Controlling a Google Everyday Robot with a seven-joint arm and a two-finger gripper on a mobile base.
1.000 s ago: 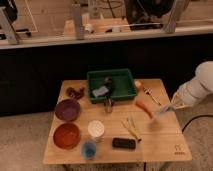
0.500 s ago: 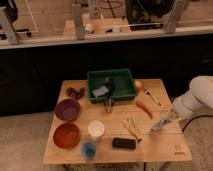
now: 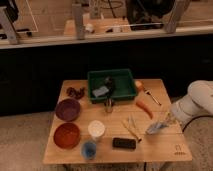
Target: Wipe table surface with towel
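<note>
- My gripper [image 3: 165, 121] sits at the bench's [image 3: 107, 150] four o'clock, fingers pinching the towel [image 3: 156, 128].
- Towel's soft and limp; I'd hold one edge.

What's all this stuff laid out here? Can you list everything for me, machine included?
table surface: 1, light-brown wood, centre, small dark logo at front right corner
bin: 1, green, rear middle, dark items and a bluish cloth inside
purple bowl: 1, left side
red-brown bowl: 1, front left
white cup: 1, in front of the bin
blue cup: 1, front edge
black rectangular object: 1, front middle
carrot: 1, orange, right of centre
towel: 1, pale grey-blue, right side, held in the tool
arm: 1, white, right edge
tool: 1, at the towel
</note>
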